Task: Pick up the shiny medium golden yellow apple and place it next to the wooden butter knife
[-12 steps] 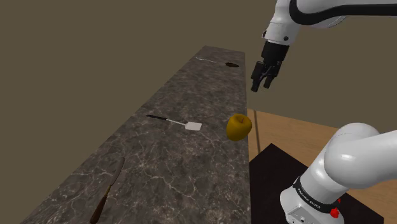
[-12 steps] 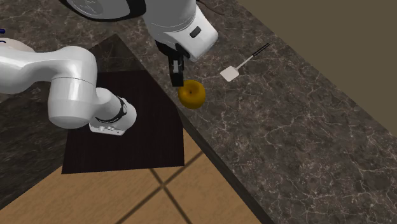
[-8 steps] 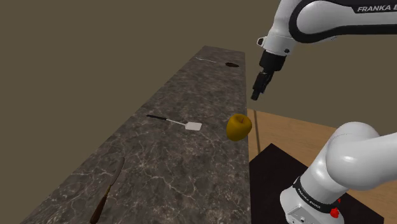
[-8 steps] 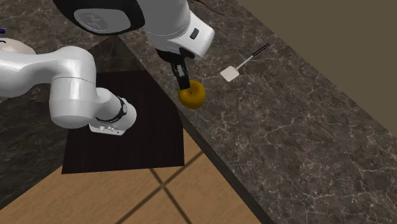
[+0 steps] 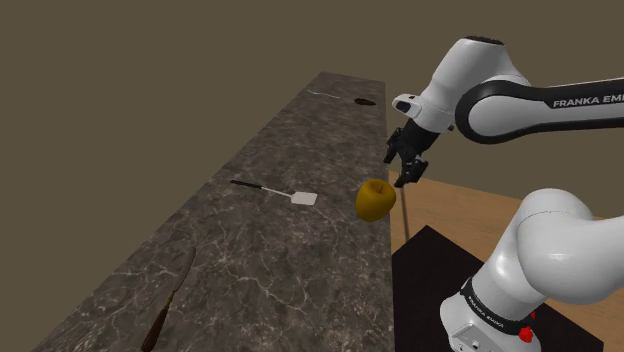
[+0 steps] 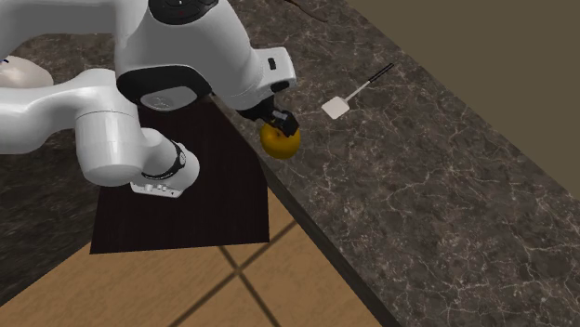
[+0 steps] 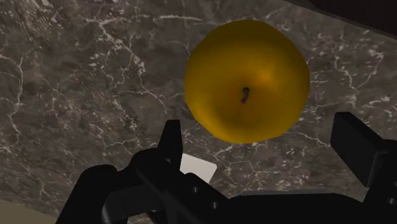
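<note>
Both jaws of my gripper [image 7: 257,130] stand wide and hold nothing, so I judge this to be the approach, with the grasp not yet made. The yellow apple [image 7: 247,79] sits on the dark marbled counter [image 5: 280,270] just beyond the fingertips, between them and untouched. Its stem pit faces the hand, so its axis stands roughly upright. Next I should descend until the jaws straddle its girth, then close. The wooden butter knife [image 5: 168,300] lies well apart from the jaws.

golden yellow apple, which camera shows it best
The wrist view: the glossy golden yellow apple appears large, stem dimple visible. The shoulder view shows it small at the edge of the dark stone counter; in the second exterior view the black claw overlaps its top.
</note>
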`<act>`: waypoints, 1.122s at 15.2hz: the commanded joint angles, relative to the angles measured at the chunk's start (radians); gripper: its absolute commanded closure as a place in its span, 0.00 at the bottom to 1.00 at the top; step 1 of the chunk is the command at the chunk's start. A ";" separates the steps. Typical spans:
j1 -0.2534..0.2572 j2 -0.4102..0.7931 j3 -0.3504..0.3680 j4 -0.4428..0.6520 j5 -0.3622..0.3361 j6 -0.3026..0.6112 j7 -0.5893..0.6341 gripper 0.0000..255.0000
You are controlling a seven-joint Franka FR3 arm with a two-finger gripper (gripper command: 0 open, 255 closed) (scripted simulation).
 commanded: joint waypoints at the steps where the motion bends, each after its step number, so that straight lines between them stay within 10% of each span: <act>1: 0.003 0.018 -0.012 -0.023 -0.012 0.048 -0.019 0.00; 13: 0.002 0.074 -0.025 -0.056 -0.024 0.137 -0.017 0.00; 14: 0.002 0.074 -0.025 -0.056 -0.024 0.137 -0.017 1.00; 17: 0.002 0.074 -0.025 -0.056 -0.024 0.137 -0.017 1.00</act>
